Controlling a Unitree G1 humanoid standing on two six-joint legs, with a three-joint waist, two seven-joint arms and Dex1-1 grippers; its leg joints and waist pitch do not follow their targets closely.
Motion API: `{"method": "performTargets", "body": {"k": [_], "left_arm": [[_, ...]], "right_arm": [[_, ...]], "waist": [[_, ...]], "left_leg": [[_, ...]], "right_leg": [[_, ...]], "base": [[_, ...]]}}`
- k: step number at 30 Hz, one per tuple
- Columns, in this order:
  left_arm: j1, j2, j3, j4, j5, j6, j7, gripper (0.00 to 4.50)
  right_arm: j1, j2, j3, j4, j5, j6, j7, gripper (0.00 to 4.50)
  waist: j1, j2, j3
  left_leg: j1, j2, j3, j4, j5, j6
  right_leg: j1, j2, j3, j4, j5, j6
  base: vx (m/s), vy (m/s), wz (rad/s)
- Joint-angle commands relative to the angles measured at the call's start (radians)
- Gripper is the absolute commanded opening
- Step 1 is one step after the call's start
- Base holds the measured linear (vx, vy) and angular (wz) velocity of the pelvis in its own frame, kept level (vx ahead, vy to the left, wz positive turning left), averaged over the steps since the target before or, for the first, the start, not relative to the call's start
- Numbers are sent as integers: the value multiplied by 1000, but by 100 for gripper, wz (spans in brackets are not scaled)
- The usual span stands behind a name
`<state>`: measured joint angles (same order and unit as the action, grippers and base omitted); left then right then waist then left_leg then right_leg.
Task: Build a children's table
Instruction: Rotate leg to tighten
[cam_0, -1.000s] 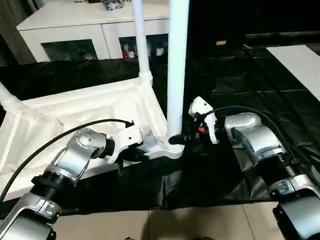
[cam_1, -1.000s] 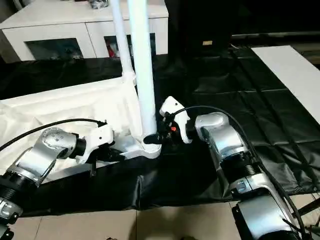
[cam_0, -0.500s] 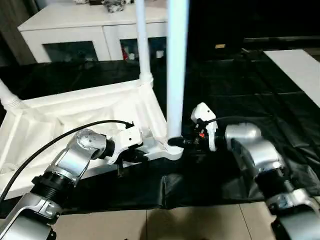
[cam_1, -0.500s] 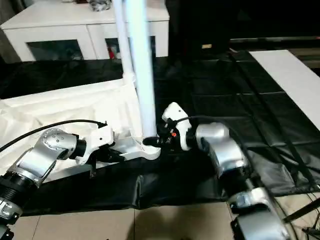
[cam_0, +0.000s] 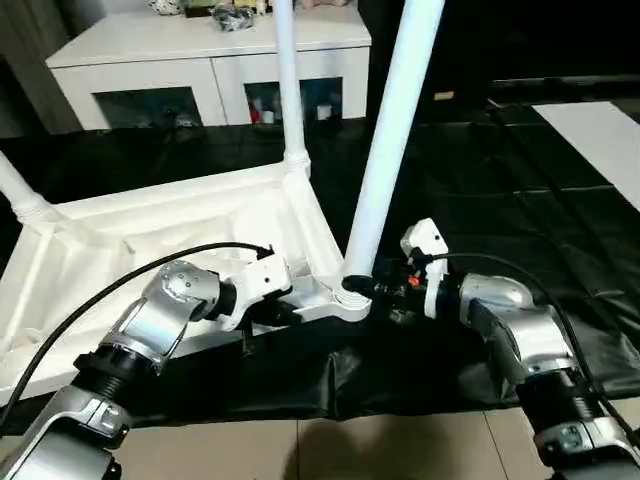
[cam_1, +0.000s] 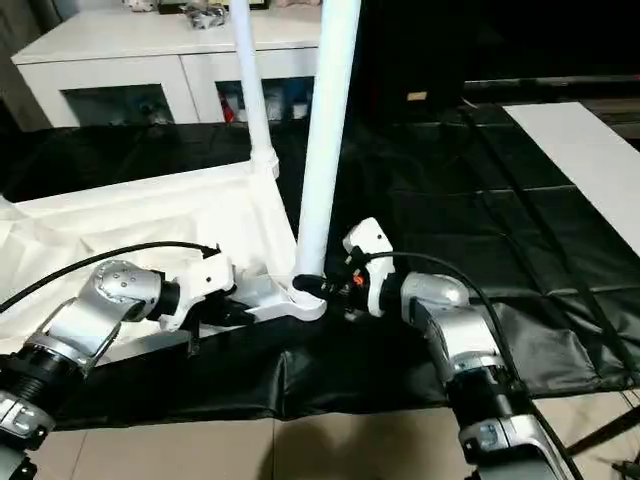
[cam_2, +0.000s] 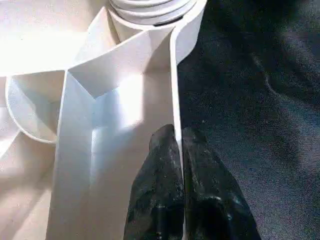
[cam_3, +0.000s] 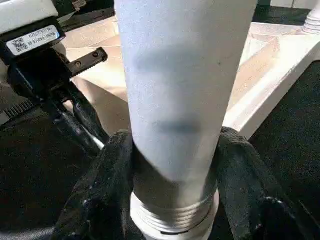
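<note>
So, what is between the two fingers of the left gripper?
In the left wrist view, the thin side wall of the tabletop stands between the left gripper's fingers, which pinch it.

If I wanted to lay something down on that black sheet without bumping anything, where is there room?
The black sheet lies bare between the leaning leg and the white board, and behind the tabletop toward the cabinet. It is crowded at the near corner socket, where the left gripper pinches the rim and the right gripper grips the leg.
</note>
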<state>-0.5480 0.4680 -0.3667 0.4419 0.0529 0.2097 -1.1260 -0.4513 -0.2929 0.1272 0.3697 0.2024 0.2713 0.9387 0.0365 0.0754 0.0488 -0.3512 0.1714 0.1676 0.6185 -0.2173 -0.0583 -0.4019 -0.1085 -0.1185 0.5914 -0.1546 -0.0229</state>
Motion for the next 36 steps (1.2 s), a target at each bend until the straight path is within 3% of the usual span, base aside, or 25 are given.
{"method": "performTargets", "body": {"k": [1,10,12,18,21,22,23,24,26,30,33,36], "left_arm": [[-34,1,11,-4,3,-35,16,0],[-45,-10,21,14,9,-38,39,0],[-44,-7,15,14,9,-40,26,0],[-46,6,7,17,8,-51,5,0],[-47,15,3,19,7,-57,-8,0],[-47,16,3,20,7,-58,-9,0],[-47,16,3,20,7,-58,-9,0],[-45,20,3,20,9,-60,-12,0],[-41,23,4,16,10,-59,-13,0],[-37,25,4,13,11,-58,-14,0],[-34,31,1,15,11,-55,-29,0],[-35,33,-3,17,10,-54,-40,0]], "right_arm": [[50,-19,2,25,-29,28,-45,196],[84,37,-50,5,-3,8,-138,196],[98,16,1,-5,-39,20,-121,196],[71,-38,66,11,-96,36,-76,196],[26,-74,91,38,-121,45,-32,196],[16,-83,99,45,-127,40,-19,196],[16,-83,99,45,-127,40,-19,196],[-18,-107,121,68,-137,39,15,196],[-45,-129,146,83,-145,46,55,196],[-58,-150,176,86,-151,60,106,196],[-58,-177,243,88,-165,83,194,196],[-73,-158,252,128,-172,67,180,196]], "waist": [[-4,7,-58],[-10,7,-54],[-11,9,-53],[-13,7,-53],[-12,8,-54],[-11,2,-55],[-10,5,-55],[-10,-1,-54],[-8,0,-55],[-3,-2,-57],[1,0,-61],[4,-1,-62]], "left_leg": [[0,52,-23,-96,-331,20],[-3,49,-27,-100,-360,15],[-2,50,-28,-101,-367,16],[-4,51,-28,-102,-364,19],[-5,51,-25,-99,-349,24],[-7,51,-25,-100,-343,25],[-7,52,-25,-100,-333,28],[-6,53,-24,-100,-332,30],[-8,53,-25,-99,-325,34],[-8,54,-21,-97,-293,42],[-8,55,-19,-95,-257,52],[-10,54,-17,-94,-245,55]], "right_leg": [[51,-52,56,-81,-370,-181],[49,-55,53,-91,-458,-144],[47,-55,53,-92,-468,-138],[48,-54,53,-90,-455,-138],[48,-55,56,-87,-433,-152],[50,-55,56,-87,-429,-153],[50,-55,57,-85,-418,-158],[49,-55,57,-86,-419,-158],[51,-56,56,-82,-423,-166],[51,-55,59,-80,-382,-177],[54,-55,59,-73,-323,-196],[57,-55,59,-72,-311,-206]], "base": [[0,0,0],[0,0,0],[0,0,0],[0,0,0],[0,0,0],[0,0,0],[0,0,0],[0,0,0],[0,0,0],[0,0,0],[0,0,0],[0,0,0]]}}
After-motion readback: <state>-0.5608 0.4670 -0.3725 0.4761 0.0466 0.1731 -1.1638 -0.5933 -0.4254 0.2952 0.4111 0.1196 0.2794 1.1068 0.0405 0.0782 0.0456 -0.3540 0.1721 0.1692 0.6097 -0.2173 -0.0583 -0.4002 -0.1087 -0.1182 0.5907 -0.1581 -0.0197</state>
